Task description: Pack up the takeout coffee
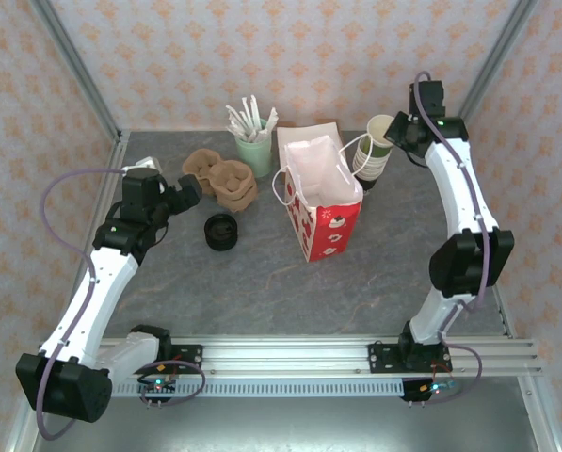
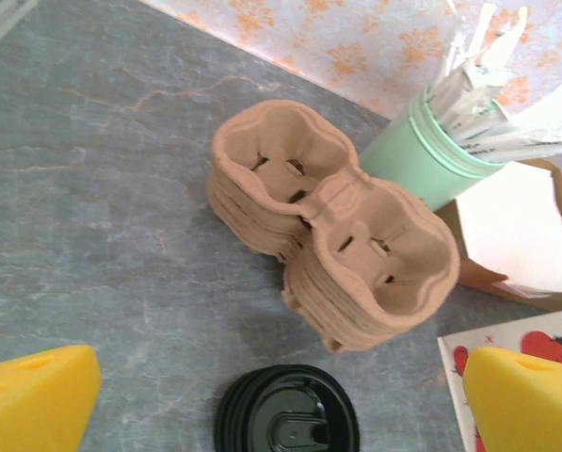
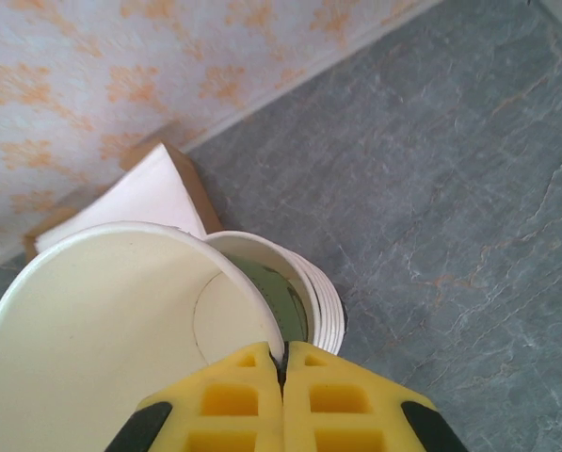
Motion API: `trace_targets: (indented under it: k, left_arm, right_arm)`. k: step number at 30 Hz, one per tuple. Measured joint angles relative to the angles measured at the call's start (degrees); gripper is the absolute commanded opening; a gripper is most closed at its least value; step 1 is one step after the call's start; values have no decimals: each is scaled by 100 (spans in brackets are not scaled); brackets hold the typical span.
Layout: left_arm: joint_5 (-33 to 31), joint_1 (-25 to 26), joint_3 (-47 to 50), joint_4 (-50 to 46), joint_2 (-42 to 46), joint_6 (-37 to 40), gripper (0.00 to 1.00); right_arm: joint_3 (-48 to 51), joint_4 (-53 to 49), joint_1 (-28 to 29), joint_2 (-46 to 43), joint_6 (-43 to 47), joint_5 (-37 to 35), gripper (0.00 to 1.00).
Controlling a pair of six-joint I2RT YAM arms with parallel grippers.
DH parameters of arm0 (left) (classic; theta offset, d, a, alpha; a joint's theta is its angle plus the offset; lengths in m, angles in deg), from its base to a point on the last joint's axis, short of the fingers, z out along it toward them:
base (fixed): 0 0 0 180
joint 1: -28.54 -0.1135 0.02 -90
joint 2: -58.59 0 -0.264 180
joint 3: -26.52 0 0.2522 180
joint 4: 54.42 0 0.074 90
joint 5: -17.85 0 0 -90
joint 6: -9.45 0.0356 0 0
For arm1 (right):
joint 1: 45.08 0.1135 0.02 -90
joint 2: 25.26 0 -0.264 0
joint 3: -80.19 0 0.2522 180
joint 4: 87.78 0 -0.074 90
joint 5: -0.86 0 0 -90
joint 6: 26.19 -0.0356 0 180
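At 4 o'clock from the left gripper (image 1: 184,193), close by, a stack of black cup lids lies on the table with the bag (image 1: 323,212) at its 3 o'clock. That gripper's fingers are spread wide and empty, making it the nearer arm. The right gripper (image 3: 282,372), well apart, is clenched on the rim of a lidless cup (image 3: 92,320).

The table (image 1: 262,282) is mottled grey, the walls (image 1: 262,47) pale pink with orange floral motifs. The bag (image 1: 326,224) at centre is red and white; left of it are brown carriers (image 1: 226,179), a stack of black cup lids (image 1: 221,231) and a mint cup (image 1: 255,155) of white sticks. Far right, the green stack of cups (image 1: 370,162) has a top cup (image 3: 102,320) that is cream inside.
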Motion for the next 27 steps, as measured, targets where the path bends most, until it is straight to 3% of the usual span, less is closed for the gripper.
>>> trace_targets:
  k: [9,18,27]
  left_arm:
    - [275,546,-533,-83,-15,7,100]
    - [564,997,-704,-221,-459,254,96]
    - [656,997,-343,-212,-494,260,96]
  right_arm:
    - [0,-131,0,-970,26,-214,3]
    - [57,-914,7,-2144,267,-214,2]
    - [1932,-1742,105,-3947,328,249,2]
